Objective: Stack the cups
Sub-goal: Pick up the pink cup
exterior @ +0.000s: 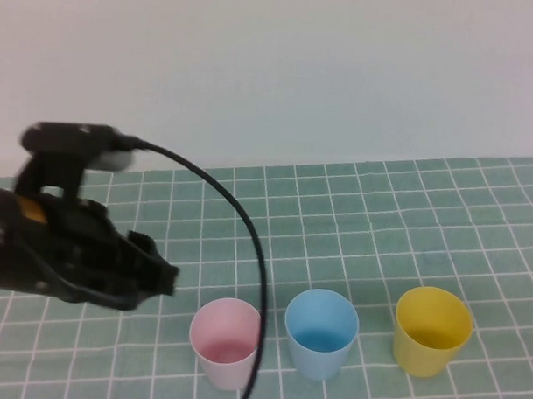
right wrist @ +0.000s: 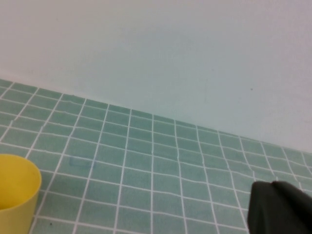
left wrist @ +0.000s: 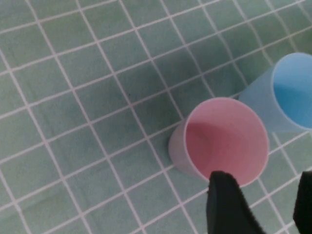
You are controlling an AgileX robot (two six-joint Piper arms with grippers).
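Cups, three upright: one pink [exterior: 225,342], one blue [exterior: 320,332], one yellow [exterior: 431,330], left end effector [left wrist: 261,207] wide beside pink, right end effector [right wrist: 280,209] closed.

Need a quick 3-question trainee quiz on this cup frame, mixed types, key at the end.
1. True or false: the pink cup is already nested in the blue cup.
2. Which cup stands farthest to the robot's right? A pink, B blue, C yellow.
3. Fill in: the left gripper hovers by the ___ cup, fingers open.

Key: 1 false, all three stand apart on the mat. 2 C, the yellow cup. 3 pink. The right gripper is shut, empty, away from the row.
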